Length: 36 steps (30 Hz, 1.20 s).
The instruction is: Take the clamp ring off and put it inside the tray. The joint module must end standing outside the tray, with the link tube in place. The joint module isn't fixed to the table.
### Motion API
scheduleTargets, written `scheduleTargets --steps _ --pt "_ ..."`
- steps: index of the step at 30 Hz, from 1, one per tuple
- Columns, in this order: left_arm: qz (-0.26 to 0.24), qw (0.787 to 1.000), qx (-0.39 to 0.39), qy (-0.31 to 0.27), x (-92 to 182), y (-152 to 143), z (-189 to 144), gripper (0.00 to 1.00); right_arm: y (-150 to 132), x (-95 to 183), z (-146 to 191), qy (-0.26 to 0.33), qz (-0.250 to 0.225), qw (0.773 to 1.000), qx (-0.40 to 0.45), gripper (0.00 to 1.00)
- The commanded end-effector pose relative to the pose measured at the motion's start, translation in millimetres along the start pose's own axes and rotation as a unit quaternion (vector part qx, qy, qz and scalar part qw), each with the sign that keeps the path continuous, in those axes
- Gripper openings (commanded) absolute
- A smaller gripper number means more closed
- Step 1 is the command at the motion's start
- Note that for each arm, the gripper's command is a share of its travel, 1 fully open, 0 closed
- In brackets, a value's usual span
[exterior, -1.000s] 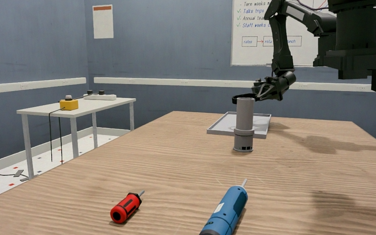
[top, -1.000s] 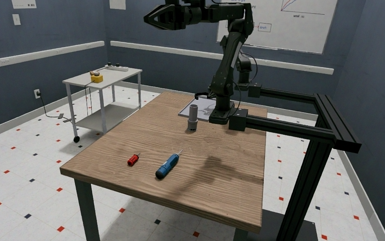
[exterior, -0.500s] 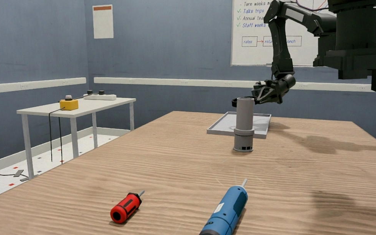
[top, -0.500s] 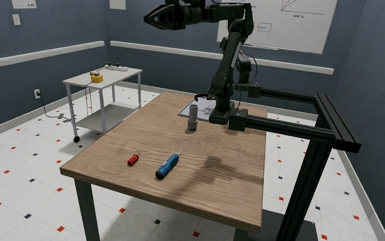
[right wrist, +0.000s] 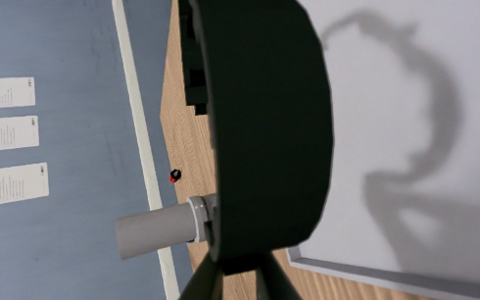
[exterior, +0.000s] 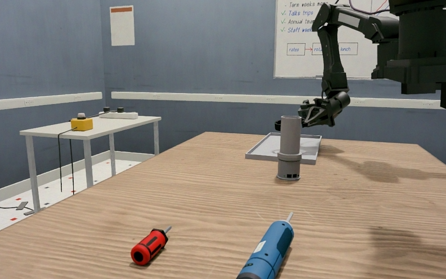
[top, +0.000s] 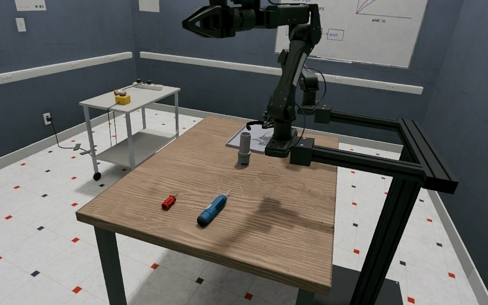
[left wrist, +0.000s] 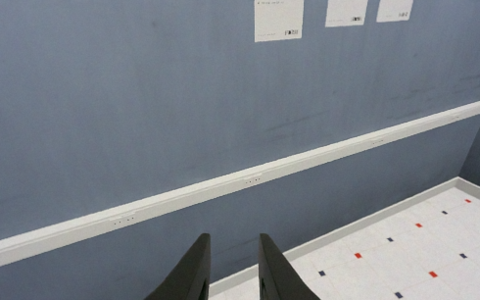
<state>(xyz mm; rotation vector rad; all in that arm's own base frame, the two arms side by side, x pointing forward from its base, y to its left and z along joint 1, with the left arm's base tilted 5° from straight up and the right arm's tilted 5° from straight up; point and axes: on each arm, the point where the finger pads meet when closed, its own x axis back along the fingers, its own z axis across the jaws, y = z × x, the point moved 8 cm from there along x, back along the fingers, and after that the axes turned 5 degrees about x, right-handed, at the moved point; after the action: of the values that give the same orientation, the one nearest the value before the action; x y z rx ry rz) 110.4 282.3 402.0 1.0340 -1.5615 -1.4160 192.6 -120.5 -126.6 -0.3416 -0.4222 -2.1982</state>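
Observation:
The grey joint module (top: 243, 159) (exterior: 288, 170) stands upright on the table, outside and in front of the grey tray (top: 234, 146) (exterior: 266, 157) (right wrist: 365, 275). The lighter link tube (top: 244, 142) (exterior: 290, 135) (right wrist: 157, 230) stands upright in its top. My right gripper (right wrist: 239, 253) is shut on the black clamp ring (top: 253, 123) (exterior: 277, 125) (right wrist: 272, 123). It holds the ring in the air above the tray, off the joint module; the ring's shadow falls on the tray floor. My left gripper (top: 184, 25) (left wrist: 234, 245) is high above the table, its fingers slightly apart with nothing between them.
A red screwdriver (top: 168, 202) (exterior: 149, 246) (right wrist: 174, 175) and a blue power screwdriver (top: 212, 209) (exterior: 270, 247) lie on the table near its front. The arms' black frame (top: 363, 161) runs along one side. A white cart (top: 143, 99) (exterior: 131, 125) stands beyond the table.

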Motion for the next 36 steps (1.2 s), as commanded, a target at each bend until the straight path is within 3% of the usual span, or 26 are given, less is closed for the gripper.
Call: scheduleTargets --steps 1,11,12,14,23,36 --pt "-0.036 0.999 0.006 0.006 6.7 18.9 0.6 0.20 6.1 -3.8 -3.7 0.014 -0.017 1.000 0.009 0.06" --pt "-0.036 0.999 0.006 0.006 6.7 18.9 0.6 0.20 5.3 -6.5 -9.2 0.014 -0.017 1.000 0.009 0.06" --pt "-0.036 0.999 0.006 0.006 6.7 18.9 0.6 0.20 -4.3 -8.7 -5.9 0.018 -0.012 1.000 -0.005 0.06" --pt "-0.036 0.999 0.006 0.006 6.7 18.9 0.6 0.20 4.9 -8.0 -12.6 0.014 -0.017 1.000 0.008 0.06" --pt "-0.036 0.999 0.006 0.006 6.7 18.9 0.6 0.20 -4.8 -12.7 -16.4 0.018 -0.013 1.000 -0.004 0.06" --pt "-0.036 0.999 0.006 0.006 6.7 18.9 0.6 0.20 2.4 -16.7 -31.5 0.014 -0.017 1.000 0.008 0.06"
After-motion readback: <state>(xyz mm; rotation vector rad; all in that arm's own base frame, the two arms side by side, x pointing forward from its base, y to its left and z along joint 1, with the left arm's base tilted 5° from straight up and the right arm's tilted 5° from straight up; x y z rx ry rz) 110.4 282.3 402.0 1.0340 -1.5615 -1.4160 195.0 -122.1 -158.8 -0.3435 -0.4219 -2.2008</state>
